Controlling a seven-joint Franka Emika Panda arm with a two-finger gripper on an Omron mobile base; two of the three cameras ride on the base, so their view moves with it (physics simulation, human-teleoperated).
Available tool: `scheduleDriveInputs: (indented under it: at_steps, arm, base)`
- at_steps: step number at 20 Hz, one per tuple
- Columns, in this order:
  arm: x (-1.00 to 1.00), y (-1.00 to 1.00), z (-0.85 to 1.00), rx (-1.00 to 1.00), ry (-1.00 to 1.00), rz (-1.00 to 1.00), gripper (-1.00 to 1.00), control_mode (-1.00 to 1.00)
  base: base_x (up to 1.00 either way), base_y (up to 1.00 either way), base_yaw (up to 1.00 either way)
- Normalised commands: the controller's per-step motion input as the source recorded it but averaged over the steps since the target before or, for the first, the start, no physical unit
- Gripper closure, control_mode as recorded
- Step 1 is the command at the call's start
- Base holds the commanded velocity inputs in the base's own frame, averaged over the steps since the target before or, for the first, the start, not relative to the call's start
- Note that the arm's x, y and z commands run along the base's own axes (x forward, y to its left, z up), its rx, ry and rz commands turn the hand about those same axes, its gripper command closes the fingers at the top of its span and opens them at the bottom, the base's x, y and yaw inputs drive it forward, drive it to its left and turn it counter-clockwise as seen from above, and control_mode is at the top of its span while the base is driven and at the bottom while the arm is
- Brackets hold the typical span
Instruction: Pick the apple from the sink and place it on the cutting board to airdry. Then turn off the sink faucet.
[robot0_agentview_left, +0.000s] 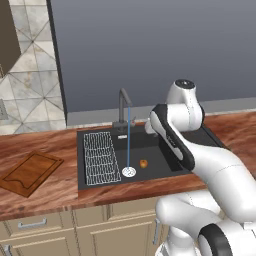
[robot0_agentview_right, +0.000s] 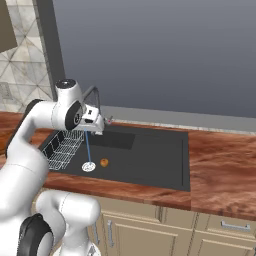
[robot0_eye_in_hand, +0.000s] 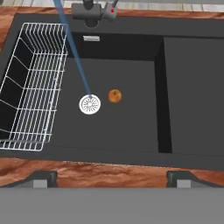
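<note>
Glossy wood countertop (robot0_agentview_left: 45, 192) is running along the near edge, gripper (robot0_eye_in_hand: 112, 178) hovering above it with fingers spread wide, holding nothing. Apple (robot0_eye_in_hand: 115, 96) is sitting in the sink (robot0_eye_in_hand: 192, 87) bowl, at 3 o'clock just beside the white drain strainer (robot0_eye_in_hand: 89, 104). Wire rack (robot0_eye_in_hand: 33, 83) is sitting at 9. Faucet (robot0_agentview_left: 123, 107) is running at 12. Cutting board (robot0_agentview_left: 29, 172) is lying well apart at 9.

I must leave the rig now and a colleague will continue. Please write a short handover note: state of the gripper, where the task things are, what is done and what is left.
Gripper: open, holding nothing, high above the sink; the fingers stand wide apart.
Apple: on the floor of the deep bowl, just beside the white drain strainer, not touching it.
Cutting board: on the counter on the wire rack side of the sink, nothing on it.
Sink faucet: on; water stream falls onto the strainer.
Done: nothing.
Left: pick up the apple, place it on the board, turn off the faucet.
</note>
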Motion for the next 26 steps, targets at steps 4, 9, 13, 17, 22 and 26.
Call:
scheduleDriveInputs:
  at_steps: [4, 9, 13, 17, 22, 26]
  arm:
    - [0.14, 0.00, -0.23, 0.00, 0.00, 0.00, -1.00, -1.00]
    - [0.19, 0.00, -0.33, 0.00, 0.02, 0.00, -1.00, -1.00]
    - [0.23, 0.00, -0.38, 0.00, 0.05, 0.00, -1.00, -1.00]
    - [0.20, 0.00, -0.38, 0.00, 0.02, 0.00, -1.00, -1.00]
    - [0.20, 0.00, -0.34, 0.00, 0.01, 0.00, -1.00, -1.00]
    - [0.14, 0.00, -0.30, 0.00, 0.00, 0.00, -1.00, -1.00]
  base:
    - [0.00, 0.00, 0.00]
    - [0.00, 0.00, 0.00]
    - [0.00, 0.00, 0.00]
    - [0.00, 0.00, 0.00]
    - [0.00, 0.00, 0.00]
    - [0.00, 0.00, 0.00]
